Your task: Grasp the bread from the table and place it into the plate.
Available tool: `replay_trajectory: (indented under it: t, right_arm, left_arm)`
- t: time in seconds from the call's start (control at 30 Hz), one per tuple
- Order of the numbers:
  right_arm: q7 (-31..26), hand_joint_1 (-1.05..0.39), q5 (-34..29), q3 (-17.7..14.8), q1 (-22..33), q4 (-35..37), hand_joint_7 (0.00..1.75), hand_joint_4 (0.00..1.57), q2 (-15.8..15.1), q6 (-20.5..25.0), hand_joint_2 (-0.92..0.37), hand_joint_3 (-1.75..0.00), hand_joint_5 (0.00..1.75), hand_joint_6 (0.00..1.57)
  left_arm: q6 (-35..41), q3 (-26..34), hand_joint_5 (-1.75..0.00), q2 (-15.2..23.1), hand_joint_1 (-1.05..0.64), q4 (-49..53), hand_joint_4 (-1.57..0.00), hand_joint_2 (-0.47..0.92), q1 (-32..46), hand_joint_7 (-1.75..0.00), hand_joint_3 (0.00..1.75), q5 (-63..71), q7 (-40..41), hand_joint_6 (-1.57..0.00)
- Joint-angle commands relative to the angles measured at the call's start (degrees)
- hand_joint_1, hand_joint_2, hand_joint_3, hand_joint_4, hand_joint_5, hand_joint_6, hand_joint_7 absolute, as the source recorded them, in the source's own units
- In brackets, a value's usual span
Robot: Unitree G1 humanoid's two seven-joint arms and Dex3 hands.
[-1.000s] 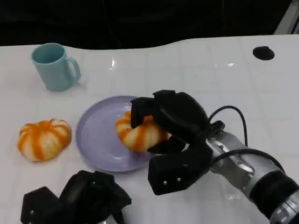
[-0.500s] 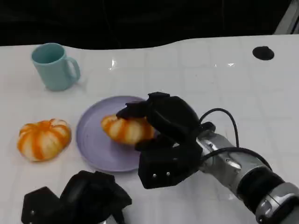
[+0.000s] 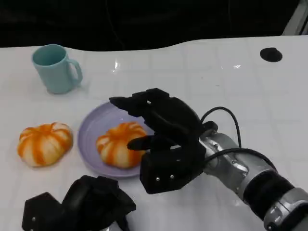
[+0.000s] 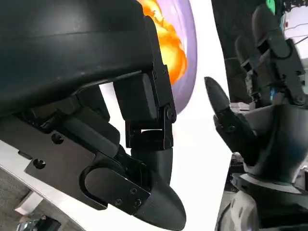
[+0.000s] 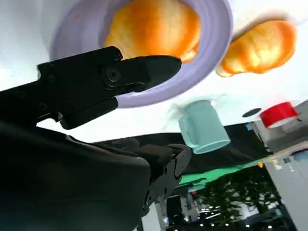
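An orange-and-white striped bread lies on the purple plate, a little left of its middle. My right hand hovers over the plate's right side with its fingers spread, holding nothing; one fingertip is close to the bread's right edge. The right wrist view shows the bread lying apart from the fingers, inside the plate's rim. My left hand rests low at the near edge with nothing in it. The left wrist view shows the bread and the plate beyond its fingers.
A second striped bread sits on the table left of the plate. A light blue mug stands at the back left. A small black disc lies at the far right. The table is white.
My right hand carried the bread leftward over the plate, set it down there, and spread its fingers off it. The left hand has stayed put.
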Motion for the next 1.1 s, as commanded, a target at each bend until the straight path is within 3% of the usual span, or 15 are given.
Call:
replay_trajectory:
  t: [0.03, 0.37, 0.63, 0.7, 0.83, 0.87, 0.93, 1.0, 1.1]
  right_arm:
    - [1.7, -0.7, 1.2, -0.8, 2.5, -5.2, 0.01, 0.0, -2.4, 0.6, -0.92, -0.28, 0.38, 0.2]
    - [5.3, -0.57, 5.0, -3.9, 12.4, -20.1, 0.05, 0.09, -9.2, -2.2, -0.92, -0.26, 0.51, 0.3]
    - [9.7, -0.45, 15.2, -9.4, 21.2, -27.4, 0.14, 0.27, -12.6, -7.2, -0.92, -0.17, 0.65, 0.52]
    - [11.0, -0.39, 17.9, -10.6, 23.0, -27.9, 0.18, 0.36, -12.8, -8.6, -0.92, -0.18, 0.73, 0.6]
    - [11.7, -0.28, 24.1, -13.7, 26.6, -26.8, 0.26, 0.57, -11.9, -13.4, -0.9, -0.18, 1.12, 0.8]
    - [11.7, -0.26, 25.5, -14.4, 27.4, -26.4, 0.29, 0.61, -11.5, -14.6, -0.89, -0.21, 1.16, 0.84]
    - [11.9, -0.2, 27.5, -15.6, 28.7, -25.7, 0.54, 0.66, -11.1, -16.9, -0.67, -0.66, 1.28, 0.84]
    - [11.7, -0.17, 28.4, -16.8, 30.2, -25.2, 0.93, 0.67, -11.1, -19.2, -0.54, -0.96, 1.46, 0.74]
    - [11.9, -0.16, 29.2, -18.2, 32.3, -25.3, 1.18, 0.7, -11.4, -20.6, -0.48, -1.11, 1.67, 0.71]
  left_arm:
    - [0.4, 0.3, -1.0, 0.5, -1.05, 0.1, -1.46, 0.8, 0.0, -0.51, 0.0, -0.3, 0.2, -1.56]
    - [-0.3, 0.4, -1.0, 0.6, -1.05, 0.9, -1.47, 0.81, -0.5, -0.5, 0.01, -0.2, 0.0, -1.57]
    - [-0.5, 0.3, -1.0, 0.4, -1.05, 1.3, -1.47, 0.81, -0.7, -0.51, 0.01, 0.1, 0.3, -1.57]
    - [-0.5, 0.2, -1.0, 0.4, -1.05, 1.3, -1.47, 0.81, -0.7, -0.51, 0.01, 0.2, 0.4, -1.57]
    - [-0.2, 0.1, -1.0, 0.2, -1.05, 1.1, -1.47, 0.81, -0.7, -0.51, 0.0, 0.2, 0.6, -1.57]
    - [-0.2, 0.1, -1.0, 0.2, -1.05, 1.0, -1.48, 0.8, -0.7, -0.51, 0.0, 0.2, 0.6, -1.57]
    - [-0.2, 0.0, -1.0, 0.1, -1.05, 0.9, -1.48, 0.81, -0.7, -0.51, 0.0, 0.3, 0.7, -1.57]
    - [0.0, 0.0, -1.0, 0.1, -1.05, 0.7, -1.48, 0.81, -0.6, -0.51, 0.0, 0.2, 0.6, -1.57]
    - [0.5, 0.0, -1.0, 0.0, -1.05, 0.3, -1.48, 0.8, -0.5, -0.51, 0.0, 0.0, 0.6, -1.57]
